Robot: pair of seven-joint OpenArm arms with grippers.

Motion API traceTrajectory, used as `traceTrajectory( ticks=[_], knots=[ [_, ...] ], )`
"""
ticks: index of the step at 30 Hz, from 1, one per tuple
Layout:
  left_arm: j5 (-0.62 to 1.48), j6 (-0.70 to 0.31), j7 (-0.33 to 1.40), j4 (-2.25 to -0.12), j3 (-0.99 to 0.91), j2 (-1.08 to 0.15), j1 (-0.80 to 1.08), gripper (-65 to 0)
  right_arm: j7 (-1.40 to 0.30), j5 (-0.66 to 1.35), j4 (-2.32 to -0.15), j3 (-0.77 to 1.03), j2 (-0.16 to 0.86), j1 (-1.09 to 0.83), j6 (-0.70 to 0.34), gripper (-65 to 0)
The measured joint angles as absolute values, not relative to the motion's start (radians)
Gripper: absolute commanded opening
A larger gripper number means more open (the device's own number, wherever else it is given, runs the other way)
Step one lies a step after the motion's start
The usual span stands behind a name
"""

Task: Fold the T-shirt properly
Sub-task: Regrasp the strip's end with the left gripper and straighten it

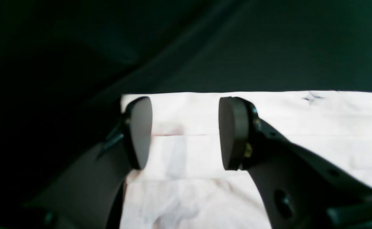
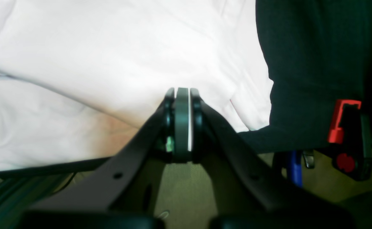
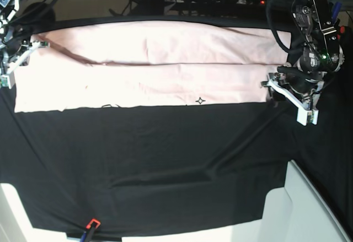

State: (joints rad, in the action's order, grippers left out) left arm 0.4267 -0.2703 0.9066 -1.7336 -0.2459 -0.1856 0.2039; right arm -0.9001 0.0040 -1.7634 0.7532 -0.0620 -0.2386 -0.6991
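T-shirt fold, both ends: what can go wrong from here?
1. The left tool stands open over the T-shirt corner; if it closes too low it may pinch the black table cloth too.
2. The right tool is shut at the shirt's edge, and no clear bite of fabric shows between its pads; a lift could come up empty.
3. With only one end held, pulling could skew the folded strip.

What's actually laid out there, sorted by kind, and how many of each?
T-shirt, pale pink: 1
Black table cloth: 1
Grippers: 2, the left gripper and the right gripper
Total: 4
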Motion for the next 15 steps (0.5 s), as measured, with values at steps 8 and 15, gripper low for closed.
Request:
traceTrajectory(
  ticks=[8,15],
  knots=[
    [0.422,-0.266,0.881,-1.616,-0.2,-0.183,0.2,-31.9,-0.901,0.004,-1.763,0.753,-0.066,-0.255,-0.699,-64.9],
    [0.42,-0.266,0.83,-1.511,-0.198,-0.188,0.206,-32.2,-0.908,0.004,-1.763,0.753,-0.066,-0.257,-0.699,-64.9]
  ],
)
